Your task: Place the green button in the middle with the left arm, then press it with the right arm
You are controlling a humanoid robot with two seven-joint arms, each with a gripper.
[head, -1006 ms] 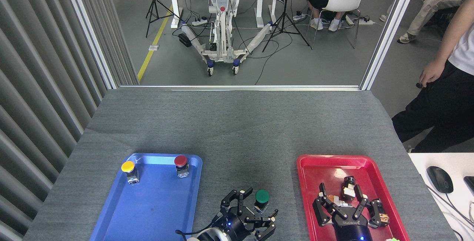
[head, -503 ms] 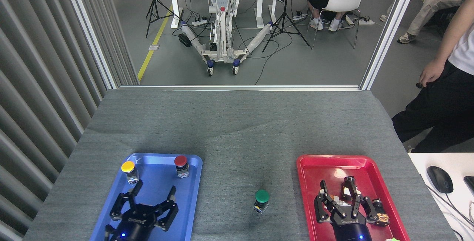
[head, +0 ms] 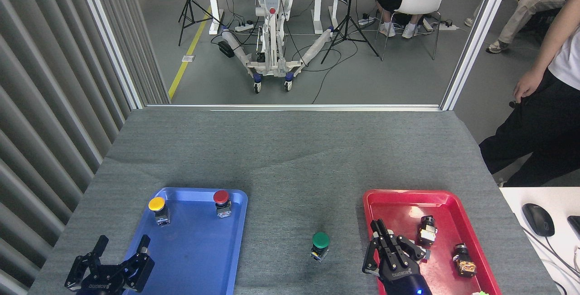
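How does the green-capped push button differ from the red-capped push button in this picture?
The green-capped push button stands on the bare grey fabric table, between the trays; the red-capped push button stands inside the blue plastic tray, at its far edge. Their cap colours differ. Both stand upright, free of any gripper, on similar small block bodies.

The bottom edge cuts off both arms behind the left tool [head: 113, 265] and right tool [head: 392, 252].

A push button [head: 320, 242] stands alone on the table [head: 290, 150], between two trays. The left tray [head: 190, 254] holds two more buttons [head: 157, 208] [head: 221, 200] along its far edge. The right tray [head: 398, 202] holds at least three small parts [head: 427, 230] [head: 464, 259]. The left hand [head: 111, 265] sits at the left tray's near-left corner; the right hand [head: 393, 252] is over the right tray's near-left edge.
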